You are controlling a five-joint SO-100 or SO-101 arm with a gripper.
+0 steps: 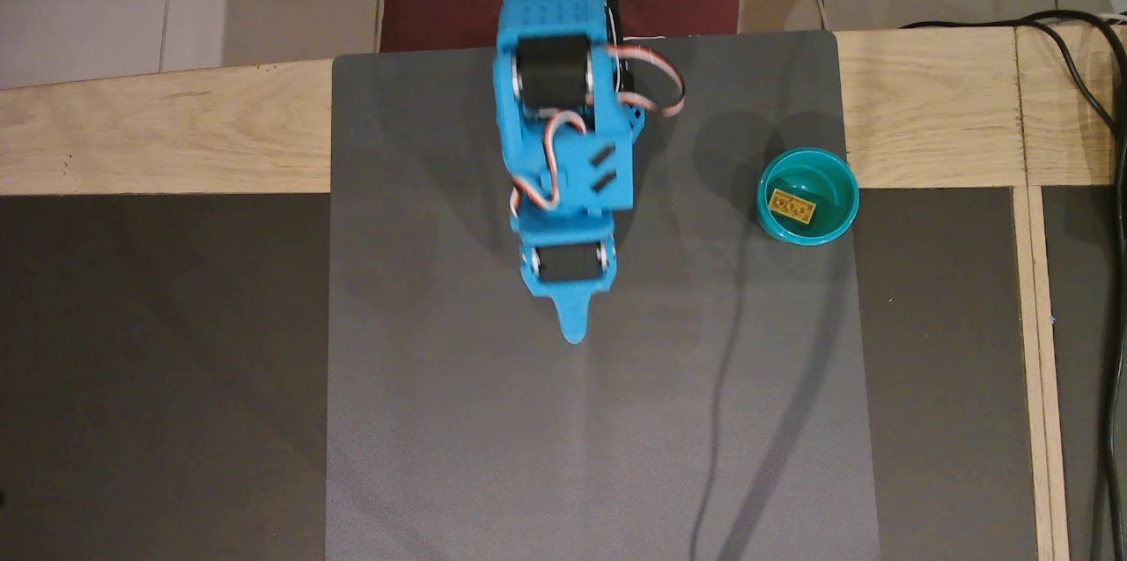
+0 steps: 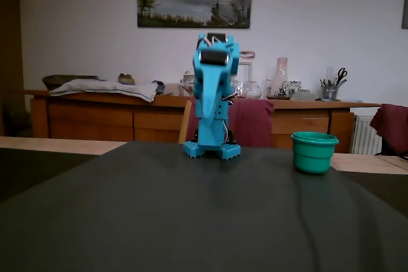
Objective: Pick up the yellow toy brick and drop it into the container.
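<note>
While the blue arm [image 1: 563,147] is folded over the middle of the grey mat [image 1: 493,420], its gripper [image 1: 574,328] hangs above the mat holding nothing, and whether it is open or shut is unclear. Off to the right in the overhead view, the container [image 1: 808,195] stands at the mat's edge. The yellow toy brick [image 1: 791,207] lies inside it, underside up.

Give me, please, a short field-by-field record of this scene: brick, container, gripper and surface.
brick: yellow toy brick lies underside-up inside the container
container: teal cup stands upright at the mat's right edge in the overhead view
gripper: gripper raised, away from the cup, holding nothing visible; open or shut unclear
surface: grey mat on a wooden table
task state: brick already in the cup
</note>
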